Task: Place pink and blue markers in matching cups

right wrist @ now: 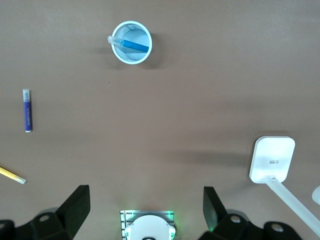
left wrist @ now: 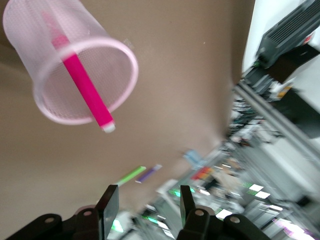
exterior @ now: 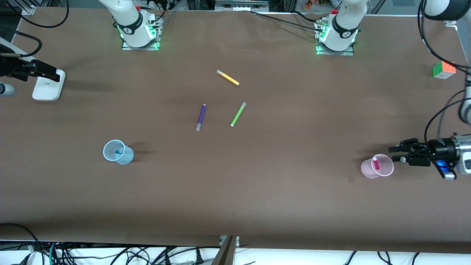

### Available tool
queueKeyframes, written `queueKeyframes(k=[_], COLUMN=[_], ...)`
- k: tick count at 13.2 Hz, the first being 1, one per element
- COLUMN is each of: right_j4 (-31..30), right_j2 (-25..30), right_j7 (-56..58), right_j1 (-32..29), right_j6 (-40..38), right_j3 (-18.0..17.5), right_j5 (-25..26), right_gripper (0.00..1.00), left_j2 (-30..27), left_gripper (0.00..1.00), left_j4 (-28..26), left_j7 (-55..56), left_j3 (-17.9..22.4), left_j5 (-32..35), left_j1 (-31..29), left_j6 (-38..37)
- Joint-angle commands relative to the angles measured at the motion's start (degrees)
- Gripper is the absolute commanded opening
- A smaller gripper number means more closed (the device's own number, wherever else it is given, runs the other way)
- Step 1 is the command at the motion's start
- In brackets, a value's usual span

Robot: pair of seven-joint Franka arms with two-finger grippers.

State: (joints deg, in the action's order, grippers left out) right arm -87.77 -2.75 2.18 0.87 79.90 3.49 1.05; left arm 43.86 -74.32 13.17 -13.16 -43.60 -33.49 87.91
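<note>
Left claw [exterior: 394, 154], open and empty, just beside pink cup [exterior: 377, 166] holding pink marker [exterior: 375, 163]; right claw [right wrist: 146, 207] open, empty, waiting high above the worktop [exterior: 235, 191].

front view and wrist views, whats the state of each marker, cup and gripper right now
Magenta-pink felt-tip marker: standing tilted in the pink cup.
Pale pink translucent plastic cup: upright, holding it.
Medium blue felt-tip marker: leaning inside the blue cup.
Pale blue translucent plastic cup: upright.
Purple marker, green marker, yellow marker: lying flat on the table.
Left gripper: open, empty, beside the pink cup.
Right gripper: open, empty.
</note>
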Motion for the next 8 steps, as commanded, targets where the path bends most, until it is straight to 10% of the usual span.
queueKeyframes(k=[1,8], right_j4=[-0.29,1.99], right_j2=[0.46,-1.38], right_j7=[0.11,0.28], right_j1=[-0.34,-0.61], right_j6=[0.60,1.04], right_j3=[-0.59,-0.50], right_j5=[0.44,0.53], right_gripper=[1.00,1.00], left_j2=[-11.49,-26.71], left_gripper=[0.62,0.91], left_j4=[-2.24,-2.32], left_j7=[4.74,12.50], left_j3=[0.94,0.85], left_j5=[9.81,29.33], left_j1=[5.08,21.77], left_j6=[-1.33,-8.80])
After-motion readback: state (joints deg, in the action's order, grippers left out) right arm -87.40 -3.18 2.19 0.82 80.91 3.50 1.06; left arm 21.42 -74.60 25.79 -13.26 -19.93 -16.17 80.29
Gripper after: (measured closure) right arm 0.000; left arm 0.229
